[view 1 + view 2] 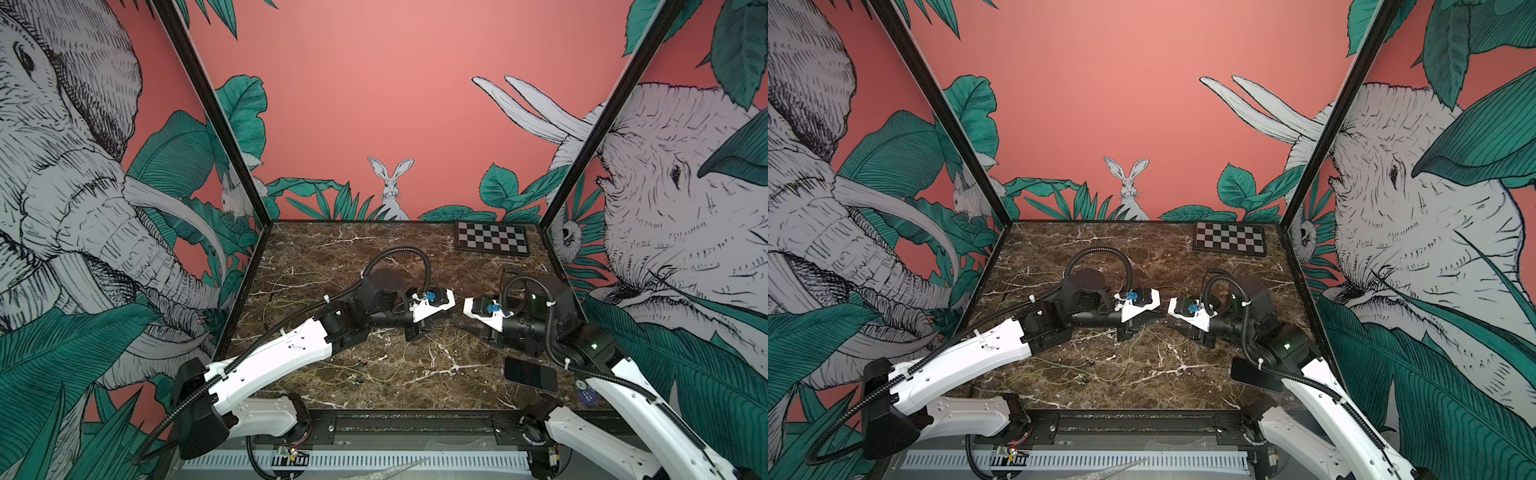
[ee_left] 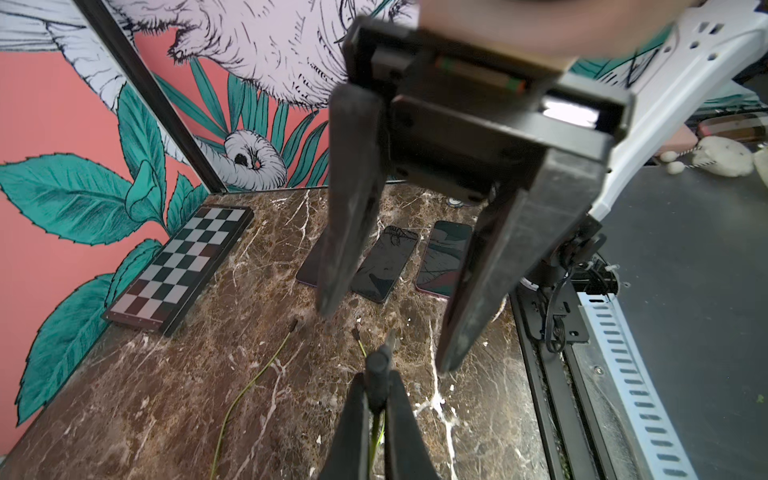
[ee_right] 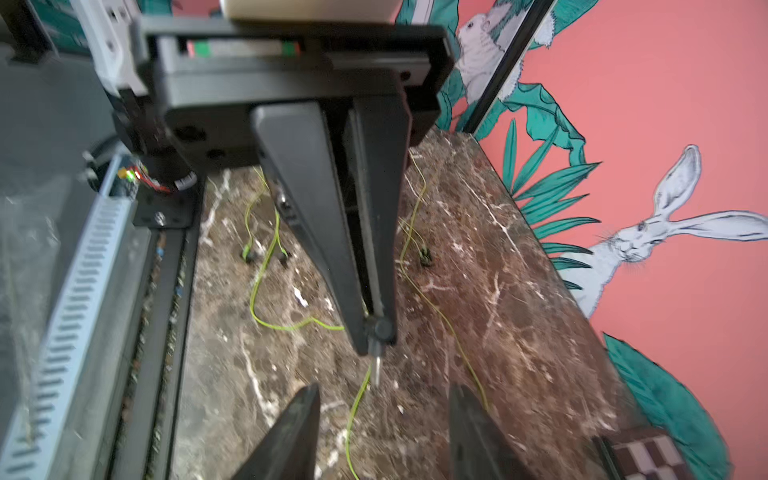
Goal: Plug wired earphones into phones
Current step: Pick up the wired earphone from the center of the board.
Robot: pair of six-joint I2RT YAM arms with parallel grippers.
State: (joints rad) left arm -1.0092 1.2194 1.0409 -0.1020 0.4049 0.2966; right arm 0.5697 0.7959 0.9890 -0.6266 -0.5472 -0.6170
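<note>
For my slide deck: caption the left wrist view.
Left pincer clamps an earphone plug; right pincer gapes open, three phones lying beyond.

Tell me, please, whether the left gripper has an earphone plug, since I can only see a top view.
Observer: Yes; the left wrist view shows the left gripper shut on a dark plug, metal tip sticking out.
Operator: And the other arm?
Observer: The right gripper is open, fingers spread and not touching the plug.
Operator: I see one phone; any more?
Observer: The left wrist view shows three phones side by side, screens up.
</note>
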